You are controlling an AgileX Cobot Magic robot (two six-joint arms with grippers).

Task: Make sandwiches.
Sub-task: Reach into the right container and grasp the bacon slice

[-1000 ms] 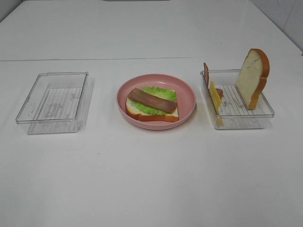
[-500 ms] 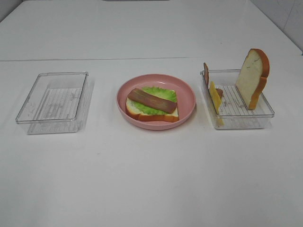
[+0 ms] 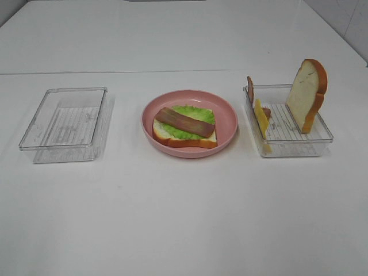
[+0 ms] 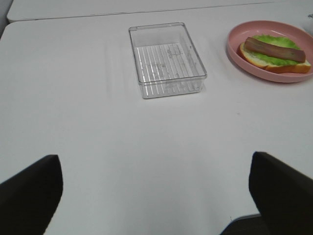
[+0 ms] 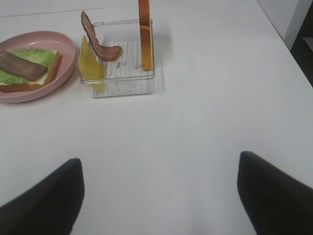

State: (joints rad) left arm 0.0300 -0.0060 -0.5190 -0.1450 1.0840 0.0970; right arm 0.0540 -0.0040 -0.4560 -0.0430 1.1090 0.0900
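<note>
A partial sandwich point(image 3: 185, 127) lies on the round pink plate point(image 3: 230, 118): a bread slice, a green lettuce leaf point(image 3: 195, 112) and one bacon strip point(image 3: 184, 122) on top. The right clear tray point(image 3: 299, 145) holds an upright bread slice point(image 3: 307, 95), a yellow cheese slice point(image 3: 261, 118) and a second bacon strip point(image 3: 250, 90). The right wrist view shows that bread point(image 5: 144, 34), cheese point(image 5: 89, 61) and bacon point(image 5: 98, 41). My left gripper point(image 4: 156, 205) and right gripper point(image 5: 159, 200) are open, empty and well short of the food. Neither arm shows in the exterior view.
An empty clear tray point(image 3: 66, 121) stands left of the plate and also shows in the left wrist view point(image 4: 166, 58). A seam point(image 3: 115, 72) crosses the white table behind the things. The table's right edge point(image 5: 281, 34) lies beyond the right tray.
</note>
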